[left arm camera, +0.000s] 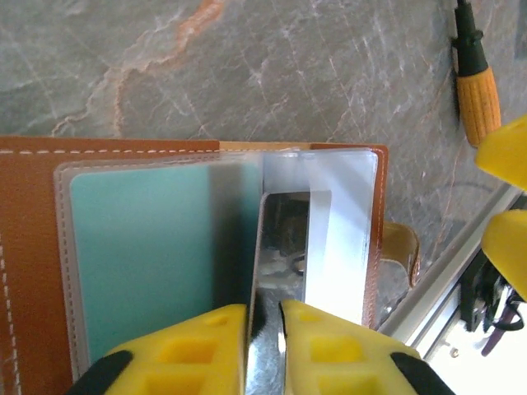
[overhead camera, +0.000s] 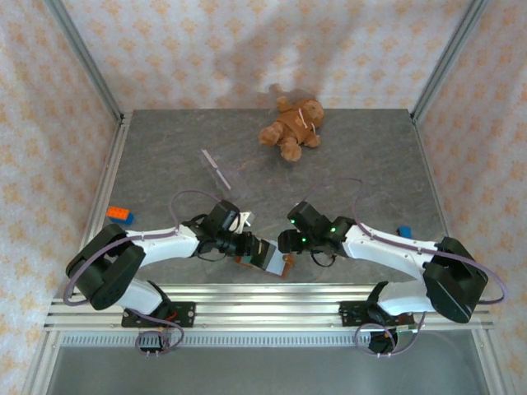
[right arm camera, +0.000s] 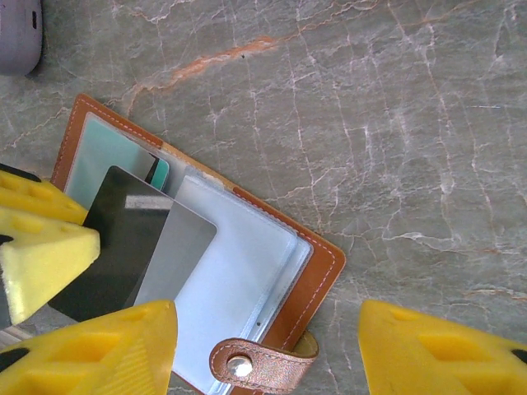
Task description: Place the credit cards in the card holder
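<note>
We see the left claw [left arm camera: 265, 333] pinching a credit card [left arm camera: 278, 247] over the open card holder [left arm camera: 29, 247]; right claw [right arm camera: 270, 337] spread

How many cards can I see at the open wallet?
2: a teal card tucked in a pocket of the wallet, and a shiny grey card pinched by the left claw above it. More may be hidden inside.

A: What surrounds the table [overhead camera: 362, 164]?
B: 3 walls [overhead camera: 206, 49] papered cream with a small orange floral print, and 2 aluminium posts [overhead camera: 82, 58] at the far corners
A: And the top?
B: Grey stone look, rust veins; soft shadows fall on the back wall
</note>
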